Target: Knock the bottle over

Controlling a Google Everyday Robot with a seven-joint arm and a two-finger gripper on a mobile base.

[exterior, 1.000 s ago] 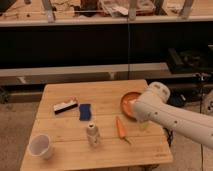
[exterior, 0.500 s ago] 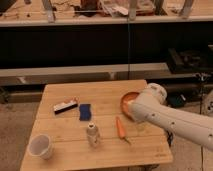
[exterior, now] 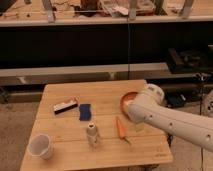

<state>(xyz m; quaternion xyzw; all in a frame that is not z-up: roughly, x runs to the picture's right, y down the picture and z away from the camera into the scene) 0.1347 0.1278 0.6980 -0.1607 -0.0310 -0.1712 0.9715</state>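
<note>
The bottle (exterior: 92,134), small and pale beige with a whitish cap, stands upright on the wooden table (exterior: 105,90), front of centre. My white arm (exterior: 165,117) reaches in from the right over the table's right side. The gripper (exterior: 137,125) hangs below the arm near the right front of the table, to the right of the bottle and apart from it, with a carrot between them.
A white plastic cup (exterior: 41,146) stands at the front left corner. An orange carrot (exterior: 121,127) lies right of the bottle. An orange bowl (exterior: 127,100) sits partly behind my arm. A blue sponge (exterior: 85,111) and a black-and-white bar (exterior: 66,106) lie left of centre.
My arm has shifted slightly to the left over the table's right side. The bottle and other objects have not moved.
</note>
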